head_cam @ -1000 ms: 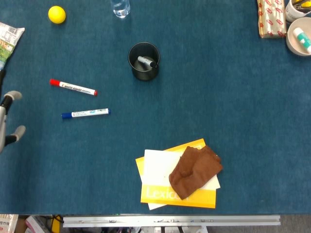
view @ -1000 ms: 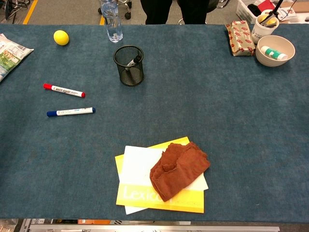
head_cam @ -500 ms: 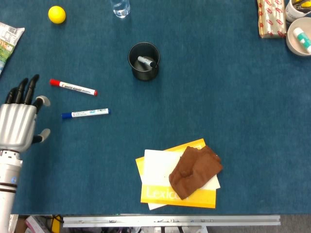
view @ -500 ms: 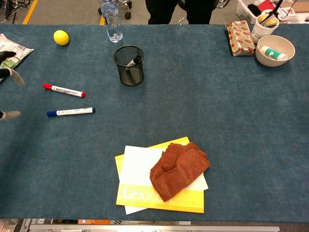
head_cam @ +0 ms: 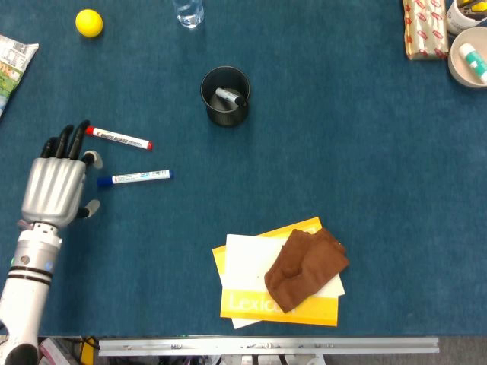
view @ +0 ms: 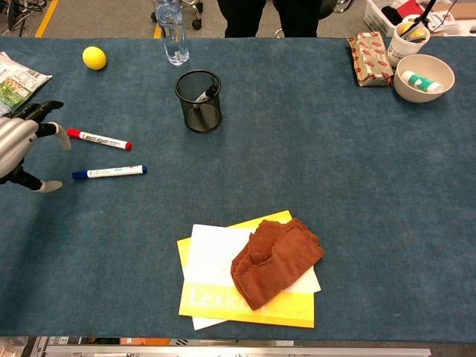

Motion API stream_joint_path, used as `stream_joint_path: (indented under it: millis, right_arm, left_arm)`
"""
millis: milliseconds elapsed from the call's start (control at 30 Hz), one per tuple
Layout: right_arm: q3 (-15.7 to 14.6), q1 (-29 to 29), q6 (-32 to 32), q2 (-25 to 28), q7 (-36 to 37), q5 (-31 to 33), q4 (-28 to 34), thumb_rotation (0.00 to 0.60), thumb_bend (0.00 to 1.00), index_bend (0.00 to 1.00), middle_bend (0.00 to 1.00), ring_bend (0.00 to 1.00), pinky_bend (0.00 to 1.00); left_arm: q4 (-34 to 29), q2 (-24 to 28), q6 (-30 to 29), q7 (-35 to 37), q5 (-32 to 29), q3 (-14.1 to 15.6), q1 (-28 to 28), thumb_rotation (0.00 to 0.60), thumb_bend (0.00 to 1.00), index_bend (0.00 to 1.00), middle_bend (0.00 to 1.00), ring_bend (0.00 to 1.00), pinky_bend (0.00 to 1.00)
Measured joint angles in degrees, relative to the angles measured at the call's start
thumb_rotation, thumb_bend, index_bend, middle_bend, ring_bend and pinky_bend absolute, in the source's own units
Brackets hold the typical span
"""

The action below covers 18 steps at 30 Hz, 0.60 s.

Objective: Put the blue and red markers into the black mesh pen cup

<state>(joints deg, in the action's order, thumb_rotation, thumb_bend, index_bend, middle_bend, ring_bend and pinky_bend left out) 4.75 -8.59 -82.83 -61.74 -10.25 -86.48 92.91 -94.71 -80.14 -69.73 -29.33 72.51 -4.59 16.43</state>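
Markers on the table, left of the cup [head_cam: 225, 96] — reach step.
Left hand [head_cam: 55, 188] hovers spread, empty, beside the red marker [head_cam: 118, 138] and blue marker [head_cam: 135, 178] — next, I judge, a pinch on one.

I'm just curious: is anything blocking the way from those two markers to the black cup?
Nothing visible does. Bare table lies between the red marker, the blue marker and the black mesh pen cup, which already holds another marker.
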Motion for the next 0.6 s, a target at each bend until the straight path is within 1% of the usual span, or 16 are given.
stream_joint_path:
  millis: [67,600]
  right_arm:
    - [-0.03,0.08,-0.11,0.01,0.21,0.01,-0.12,0.6,0.0,0.28,0.28,0.29,0.43]
    - [-0.14,0.22,-0.4,-0.22,0.83,-0.25,-0.68,0.6,0.0,0.28,0.28,0.29,0.43]
  left_arm:
    - [0.63,-0.74,0.75,0.29,-0.62,-0.32,0.69,0.6,0.21,0.4,0.0,0.0,0.15]
    - [2.17,-3.61,1.58,0.53,-1.88,-0.05,2.83,0.6,0.21,0.42,0.0,0.0,0.15]
